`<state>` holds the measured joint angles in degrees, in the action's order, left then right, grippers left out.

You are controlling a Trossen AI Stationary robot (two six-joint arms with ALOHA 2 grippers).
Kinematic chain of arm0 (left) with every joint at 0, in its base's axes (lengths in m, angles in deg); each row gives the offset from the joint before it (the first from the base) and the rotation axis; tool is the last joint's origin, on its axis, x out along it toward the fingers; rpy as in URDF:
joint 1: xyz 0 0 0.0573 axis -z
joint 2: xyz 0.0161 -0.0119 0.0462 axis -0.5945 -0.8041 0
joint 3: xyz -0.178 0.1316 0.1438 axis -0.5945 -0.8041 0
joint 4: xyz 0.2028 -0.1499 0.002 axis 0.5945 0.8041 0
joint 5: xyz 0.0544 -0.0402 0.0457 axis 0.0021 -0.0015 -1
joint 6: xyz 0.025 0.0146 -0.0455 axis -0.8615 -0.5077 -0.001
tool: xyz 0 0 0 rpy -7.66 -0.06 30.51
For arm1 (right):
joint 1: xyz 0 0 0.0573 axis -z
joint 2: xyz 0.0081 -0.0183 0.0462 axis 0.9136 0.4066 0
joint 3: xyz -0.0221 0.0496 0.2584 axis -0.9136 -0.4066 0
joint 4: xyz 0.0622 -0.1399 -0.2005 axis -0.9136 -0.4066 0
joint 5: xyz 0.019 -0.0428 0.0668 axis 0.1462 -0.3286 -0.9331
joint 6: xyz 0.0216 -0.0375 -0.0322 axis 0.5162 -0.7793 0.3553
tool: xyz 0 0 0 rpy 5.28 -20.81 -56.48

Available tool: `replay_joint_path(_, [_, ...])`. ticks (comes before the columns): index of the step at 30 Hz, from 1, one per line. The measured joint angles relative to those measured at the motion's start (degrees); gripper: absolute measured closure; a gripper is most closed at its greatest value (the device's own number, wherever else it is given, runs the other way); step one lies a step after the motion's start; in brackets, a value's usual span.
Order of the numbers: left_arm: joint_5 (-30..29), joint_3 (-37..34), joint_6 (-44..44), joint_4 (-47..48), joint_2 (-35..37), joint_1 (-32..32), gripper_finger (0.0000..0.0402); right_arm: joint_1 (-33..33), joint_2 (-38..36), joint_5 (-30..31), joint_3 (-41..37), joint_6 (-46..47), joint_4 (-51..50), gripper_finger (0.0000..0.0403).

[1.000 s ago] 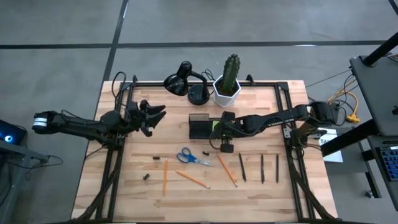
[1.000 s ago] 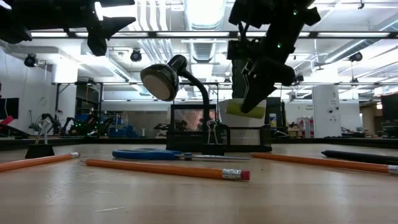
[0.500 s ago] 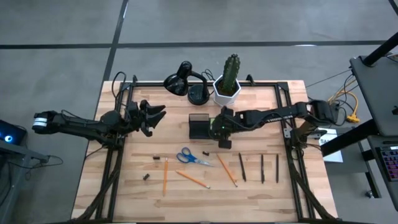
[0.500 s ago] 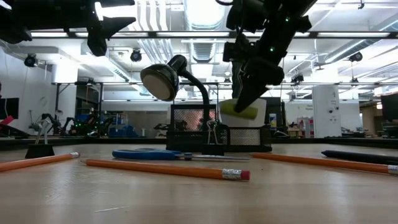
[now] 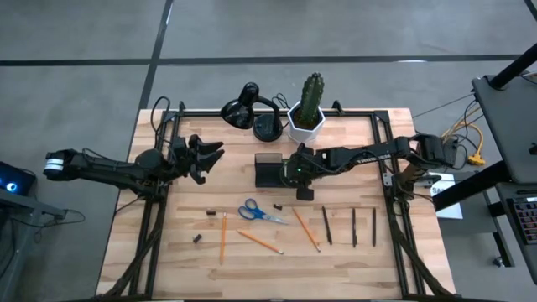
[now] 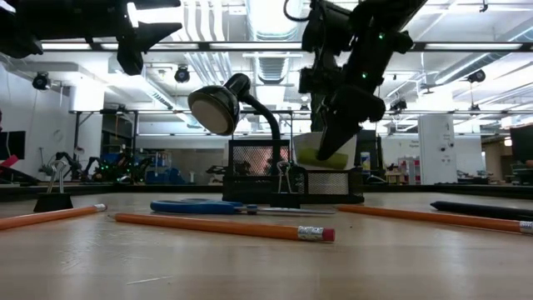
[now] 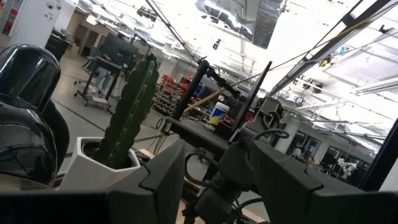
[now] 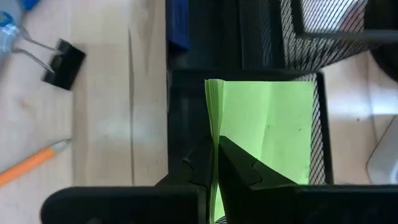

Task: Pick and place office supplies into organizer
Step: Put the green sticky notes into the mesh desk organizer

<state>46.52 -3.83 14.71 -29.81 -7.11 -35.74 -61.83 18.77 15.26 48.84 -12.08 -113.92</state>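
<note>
Right wrist view: end effector (image 8: 214, 168) clamping sticky-note pad (image 8: 267, 130).

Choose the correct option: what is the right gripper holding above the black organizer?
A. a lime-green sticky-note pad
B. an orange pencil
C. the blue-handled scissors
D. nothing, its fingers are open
A. The right gripper is shut on the lime-green sticky-note pad over the organizer, while the scissors and pencils lie on the table.
</note>
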Motion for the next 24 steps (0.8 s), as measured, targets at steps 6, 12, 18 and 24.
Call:
replay_joint_path(6, [0.0, 0.0, 0.1, 0.0, 0.0, 0.0, 0.0233, 0.0, 2.5, -0.9, 0.0, -0.1, 0.2, 0.0394])
replay_joint_path(12, [0.0, 0.0, 0.1, -0.2, 0.0, 0.0, 0.0233, 0.1, 2.6, -0.8, -0.1, 0.0, 0.2, 0.0394])
replay_joint_path(18, [0.0, 0.0, 0.0, -0.3, -0.5, 0.0, 0.0233, 0.2, 3.6, -0.8, -0.2, -0.1, 1.1, 0.0394])
replay_joint_path(24, [0.0, 0.0, 0.0, -0.5, -0.4, 0.0, 0.0233, 0.2, 6.0, -0.6, -0.2, 0.5, 2.5, 0.0394])
